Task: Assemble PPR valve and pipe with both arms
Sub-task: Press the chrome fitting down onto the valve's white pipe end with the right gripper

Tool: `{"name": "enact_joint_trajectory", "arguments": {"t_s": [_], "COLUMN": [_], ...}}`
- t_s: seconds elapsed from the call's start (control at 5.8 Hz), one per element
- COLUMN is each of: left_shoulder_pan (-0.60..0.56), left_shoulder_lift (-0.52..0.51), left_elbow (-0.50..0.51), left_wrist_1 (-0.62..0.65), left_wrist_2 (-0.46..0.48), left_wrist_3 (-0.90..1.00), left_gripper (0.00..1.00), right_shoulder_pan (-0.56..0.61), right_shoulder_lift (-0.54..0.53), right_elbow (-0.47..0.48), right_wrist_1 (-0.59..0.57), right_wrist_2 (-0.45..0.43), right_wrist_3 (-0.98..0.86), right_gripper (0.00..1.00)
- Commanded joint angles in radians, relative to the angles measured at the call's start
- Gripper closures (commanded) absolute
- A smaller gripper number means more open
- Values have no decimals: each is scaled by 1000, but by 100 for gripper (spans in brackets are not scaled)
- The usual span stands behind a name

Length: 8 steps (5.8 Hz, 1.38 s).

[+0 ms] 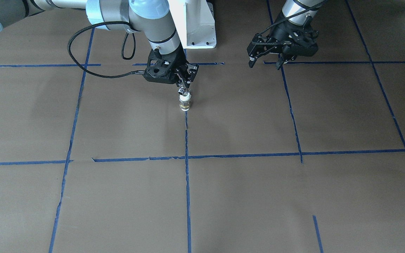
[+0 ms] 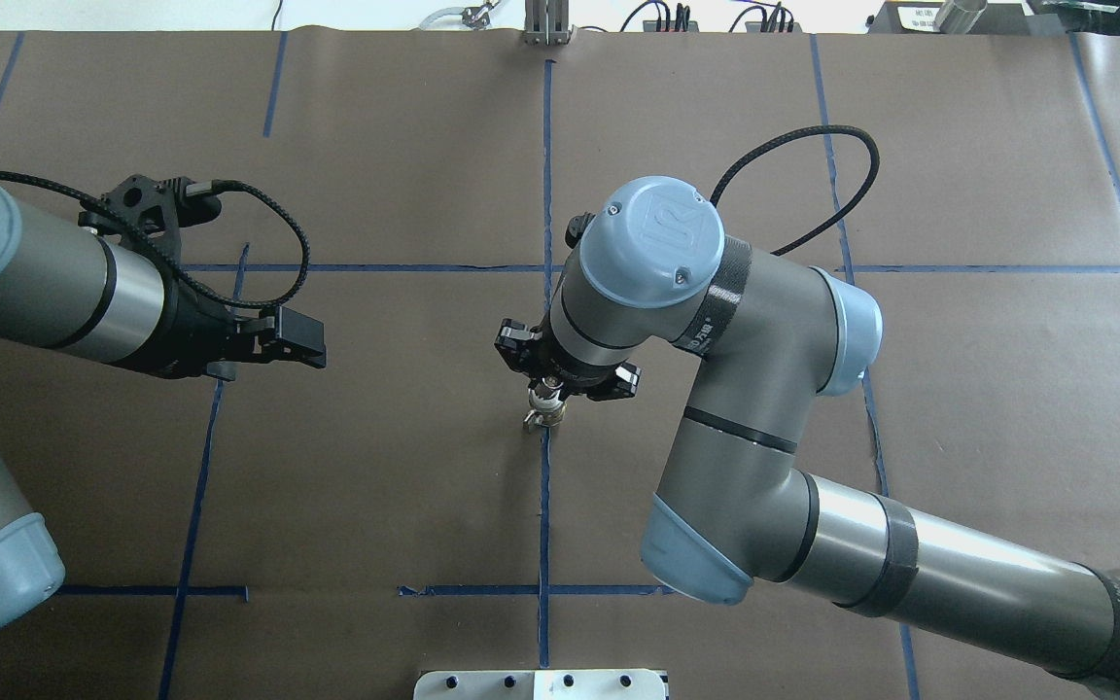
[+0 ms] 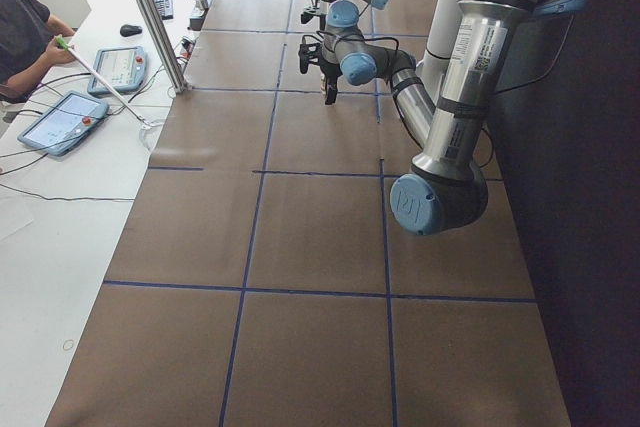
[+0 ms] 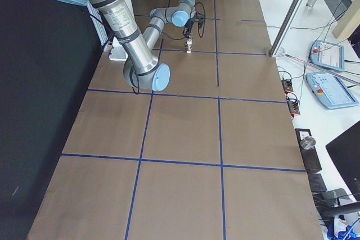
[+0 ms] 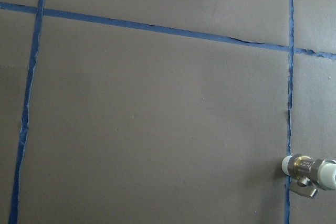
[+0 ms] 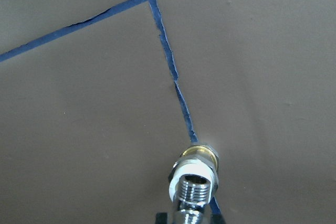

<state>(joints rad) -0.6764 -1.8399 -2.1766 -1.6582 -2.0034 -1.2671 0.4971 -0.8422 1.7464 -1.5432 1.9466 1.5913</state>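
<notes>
- Seating the pipe (image 1: 185, 92) on the valve (image 1: 185, 104) looks to us like the step in hand. The valve stands upright on the bench (image 1: 244, 196), on a blue tape line (image 1: 187, 137), with the silver pipe touching its top end.
- Our right hand (image 1: 185, 88) is closed on the pipe from above, fingers narrow around it.
- Our left hand (image 1: 265, 65) hangs well apart, fingers wide and holding nothing.
- We cannot tell whether the joint is fully home.
- Next, we judge, the right hand should open and let go of the pipe, while the left stays where it is.
</notes>
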Motion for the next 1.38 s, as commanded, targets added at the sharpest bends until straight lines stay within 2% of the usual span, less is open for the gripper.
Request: {"name": "enact_joint_trajectory", "arguments": {"t_s": [0.0, 0.17, 0.52, 0.69, 1.03, 1.21], "left_shoulder_pan": [0, 0, 0, 0, 0, 0], "left_shoulder_lift": [2, 2, 4, 5, 10, 10], "left_elbow": [-2, -6, -15, -20, -32, -34], "left_wrist_1": [0, 0, 0, 0, 2, 2], "left_wrist_2": [0, 0, 0, 0, -2, -3], "left_wrist_3": [0, 0, -2, -2, -3, -3], "left_gripper": [4, 4, 4, 4, 4, 4], "right_shoulder_pan": [0, 0, 0, 0, 0, 0], "right_shoulder_lift": [-1, -1, 2, 3, 2, 2], "right_elbow": [-2, -4, -16, -22, -24, -22], "right_wrist_1": [0, 0, 2, 3, 5, 8], "right_wrist_2": [0, 0, 0, 0, 0, 0], "right_wrist_3": [1, 1, 1, -1, -1, -2], "right_gripper": [99, 94, 64, 32, 17, 3]}}
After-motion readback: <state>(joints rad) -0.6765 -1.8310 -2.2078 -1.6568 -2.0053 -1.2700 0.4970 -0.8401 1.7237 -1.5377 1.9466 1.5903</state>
